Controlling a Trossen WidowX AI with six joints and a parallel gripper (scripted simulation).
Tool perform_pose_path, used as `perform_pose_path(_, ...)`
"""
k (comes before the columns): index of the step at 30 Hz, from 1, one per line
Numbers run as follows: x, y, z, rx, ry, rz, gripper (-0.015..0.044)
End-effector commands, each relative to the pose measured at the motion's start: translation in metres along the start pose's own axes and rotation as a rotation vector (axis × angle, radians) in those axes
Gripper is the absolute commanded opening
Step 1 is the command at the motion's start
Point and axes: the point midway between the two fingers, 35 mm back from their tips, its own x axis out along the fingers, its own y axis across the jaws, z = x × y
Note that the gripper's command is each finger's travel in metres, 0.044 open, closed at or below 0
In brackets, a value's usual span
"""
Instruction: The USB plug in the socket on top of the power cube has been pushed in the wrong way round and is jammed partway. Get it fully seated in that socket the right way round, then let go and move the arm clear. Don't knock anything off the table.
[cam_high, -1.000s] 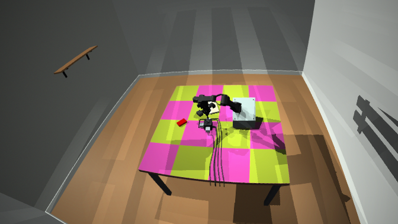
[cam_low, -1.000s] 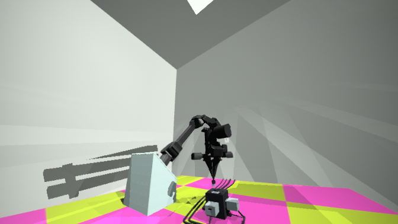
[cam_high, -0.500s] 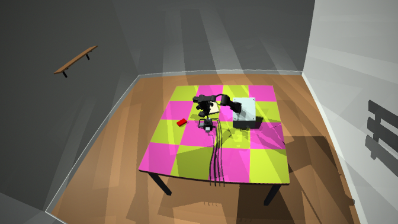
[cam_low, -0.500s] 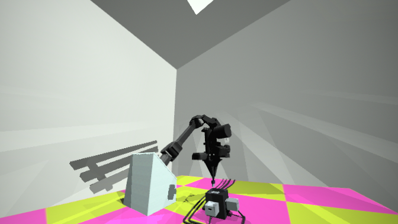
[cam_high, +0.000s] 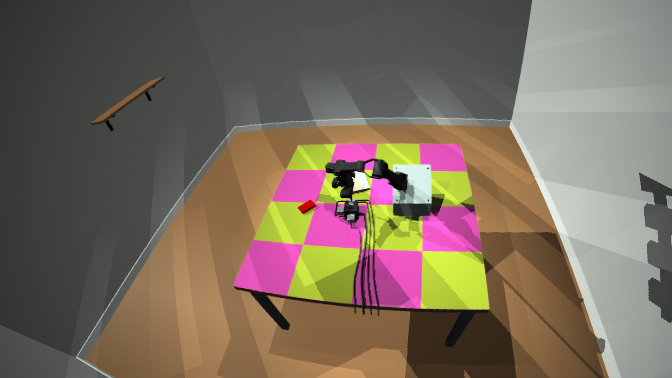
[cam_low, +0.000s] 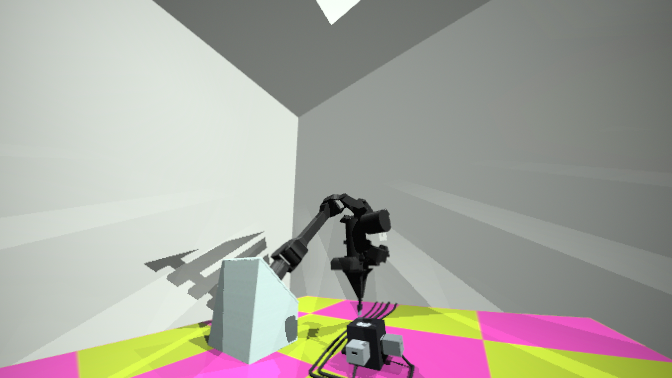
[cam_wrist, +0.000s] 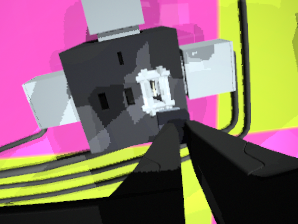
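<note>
The power cube (cam_high: 352, 206) (cam_low: 364, 334) (cam_wrist: 90, 87) is black, with grey plugs in its sides. A bright white socket frame (cam_low: 363, 324) (cam_wrist: 145, 95) shows on its top face. My gripper (cam_low: 359, 303) (cam_wrist: 178, 131) points down over the cube and is shut on the USB plug (cam_low: 359, 314) (cam_wrist: 168, 118). The plug has a dark body, and its light metal end shows below the fingertips in the exterior view. It is over the cube's top, beside the socket frame in the wrist view. Whether its tip touches the socket, and which way round it is, I cannot tell.
Grey side plugs (cam_low: 357, 352) (cam_wrist: 209, 68) stick out from the cube. Black cables (cam_high: 370, 260) (cam_wrist: 243, 65) loop round it and run to the table's front edge. A red block (cam_high: 306, 206), a white item (cam_high: 361, 183) and a pale box (cam_high: 412, 182) (cam_low: 240, 305) stand nearby.
</note>
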Motion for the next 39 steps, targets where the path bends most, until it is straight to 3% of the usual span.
perform_pose_path(1, 0.0002, -0.0001, -0.0005, -0.113, 0.002, 0.0, 0.0)
perform_pose_path(39, 0.0003, -0.0001, -0.0005, -1.108, 0.001, 0.001, 0.0)
